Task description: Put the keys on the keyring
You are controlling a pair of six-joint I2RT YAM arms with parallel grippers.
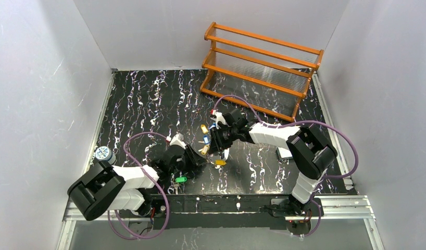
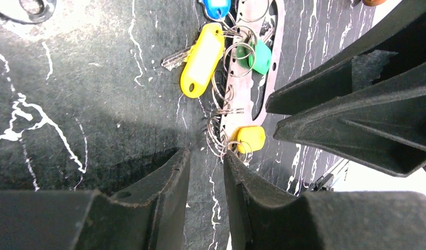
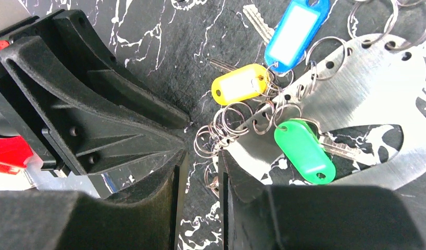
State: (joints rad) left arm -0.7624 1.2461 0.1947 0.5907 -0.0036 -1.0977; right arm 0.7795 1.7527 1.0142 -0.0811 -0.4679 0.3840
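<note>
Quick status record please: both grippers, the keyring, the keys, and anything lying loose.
left gripper: jaws narrowly apart, nothing seen between them, tips by the split rings
right gripper: jaws narrowly apart, one ring at the tips, grip unclear
keyring: flat on the table, between both grippers
at keyring: blue-tagged key, yellow-tagged key, green-tagged key
loose: second green key, by left arm

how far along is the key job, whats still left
Partly done. The blue key, yellow key and green key look hooked through small rings to the keyring. In hand: the left gripper, jaws slightly apart, and the right gripper, grip unclear, meet at the ring cluster at its end. Still to do: a loose green key lies well apart from the keyring.
</note>
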